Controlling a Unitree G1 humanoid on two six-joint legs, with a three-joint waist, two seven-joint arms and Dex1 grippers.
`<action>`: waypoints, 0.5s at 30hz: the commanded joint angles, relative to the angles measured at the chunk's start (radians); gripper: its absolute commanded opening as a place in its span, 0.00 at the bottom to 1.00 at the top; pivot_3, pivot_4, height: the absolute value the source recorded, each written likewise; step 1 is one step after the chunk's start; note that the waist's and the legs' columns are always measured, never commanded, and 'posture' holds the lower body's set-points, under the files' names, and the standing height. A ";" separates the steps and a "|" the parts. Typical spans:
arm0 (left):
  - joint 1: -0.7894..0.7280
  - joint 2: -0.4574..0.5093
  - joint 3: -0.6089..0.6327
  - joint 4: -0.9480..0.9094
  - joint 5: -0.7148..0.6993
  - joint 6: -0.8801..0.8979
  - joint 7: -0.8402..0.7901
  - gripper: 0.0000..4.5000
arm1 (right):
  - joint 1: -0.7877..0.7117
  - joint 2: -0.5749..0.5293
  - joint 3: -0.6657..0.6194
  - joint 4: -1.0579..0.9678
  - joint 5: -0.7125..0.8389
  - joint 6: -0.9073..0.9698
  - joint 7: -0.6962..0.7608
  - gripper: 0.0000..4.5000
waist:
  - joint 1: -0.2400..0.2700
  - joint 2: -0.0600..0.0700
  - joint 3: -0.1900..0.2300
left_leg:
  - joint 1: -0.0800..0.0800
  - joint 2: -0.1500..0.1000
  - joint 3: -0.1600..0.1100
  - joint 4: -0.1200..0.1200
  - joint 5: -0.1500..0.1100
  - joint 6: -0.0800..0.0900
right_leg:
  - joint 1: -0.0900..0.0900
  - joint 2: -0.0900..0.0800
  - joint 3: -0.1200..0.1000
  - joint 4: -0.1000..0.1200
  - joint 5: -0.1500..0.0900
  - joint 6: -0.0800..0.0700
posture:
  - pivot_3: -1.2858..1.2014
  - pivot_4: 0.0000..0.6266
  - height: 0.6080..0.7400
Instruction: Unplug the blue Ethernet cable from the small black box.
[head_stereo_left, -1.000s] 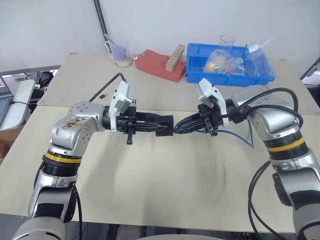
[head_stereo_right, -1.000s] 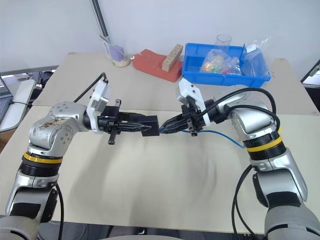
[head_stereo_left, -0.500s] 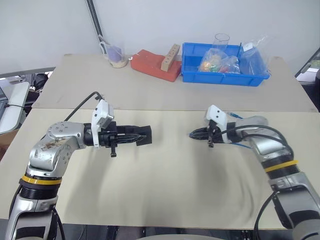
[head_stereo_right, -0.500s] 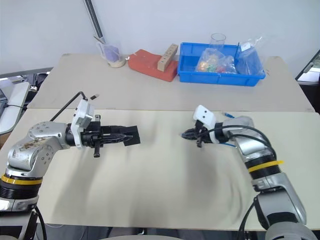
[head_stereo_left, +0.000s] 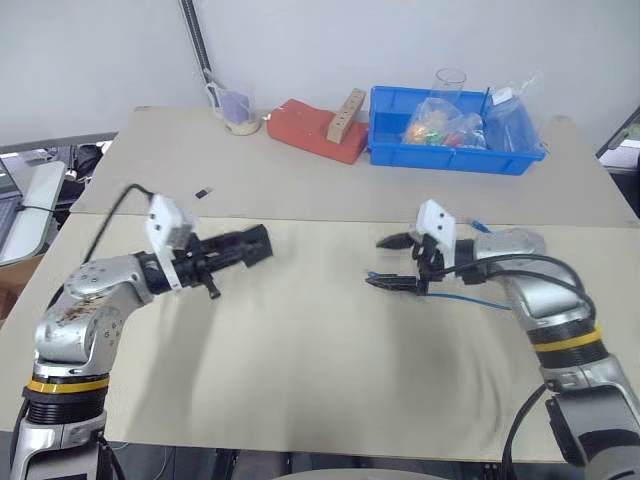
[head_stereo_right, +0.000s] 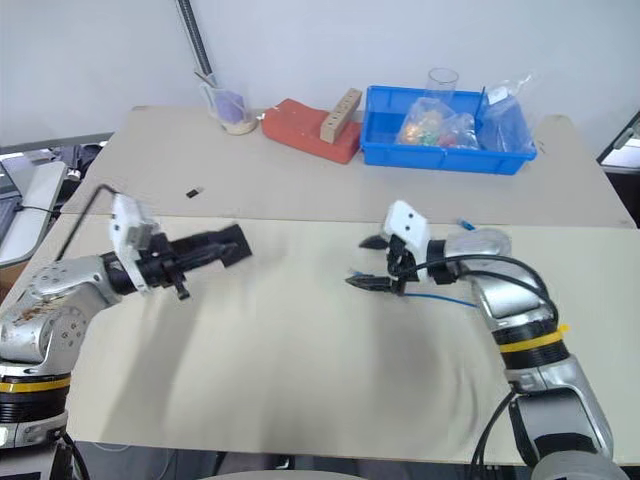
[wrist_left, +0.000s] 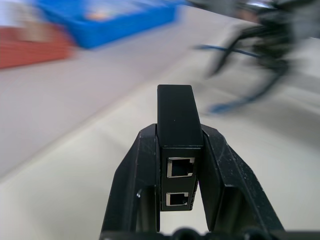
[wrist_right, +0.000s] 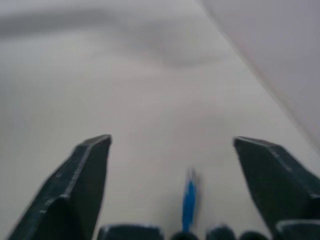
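Wide bare worktop (head_stereo_left: 300, 350) between left claw (head_stereo_left: 258, 243) at 9 o'clock and right claw (head_stereo_left: 385, 262) at 3 o'clock; well apart, nothing between. Blue Ethernet cable (head_stereo_left: 470, 299) trailing just behind right claw, toward 3. Far edge, 12 to 1 o'clock, crowded: blue bin (head_stereo_left: 455, 135), red block (head_stereo_left: 315, 128), cup (head_stereo_left: 238, 108). Tiny black piece (head_stereo_left: 203, 192) at 10 o'clock.

Beige two-panel worktop (head_stereo_left: 300, 350). Far panel carries blue plastic bin (head_stereo_left: 455, 150) of bagged items, red flat block (head_stereo_left: 312, 130), small cup (head_stereo_left: 240, 112), tiny black oblong piece (head_stereo_left: 203, 192). Thin light-blue cable (head_stereo_left: 470, 300) lies on near panel.
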 joint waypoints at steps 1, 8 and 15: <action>0.034 -0.061 0.057 0.033 0.053 -0.095 0.125 0.12 | -0.010 0.021 -0.086 -0.212 0.180 0.175 -0.063 1.00 | 0.004 0.000 0.000 | 0.000 0.000 0.000 0.000 0.000 0.000 | 0.000 -0.001 0.000 0.000 0.000 0.000 | 0.52 0.24 1.00; 0.055 -0.192 0.063 0.179 0.179 -0.307 0.299 0.12 | 0.012 0.068 -0.095 -0.346 0.229 0.238 -0.223 1.00 | 0.013 -0.001 0.000 | -0.001 -0.001 -0.001 0.000 0.000 0.000 | 0.000 -0.002 0.000 -0.001 0.000 0.000 | 0.52 0.24 1.00; -0.032 -0.299 0.015 0.398 0.217 -0.458 0.322 0.12 | 0.027 0.074 -0.062 -0.317 0.170 0.188 -0.293 1.00 | 0.014 -0.002 -0.001 | -0.002 -0.003 0.000 0.000 0.000 0.000 | 0.000 -0.003 0.000 -0.001 0.000 0.000 | 0.52 0.24 1.00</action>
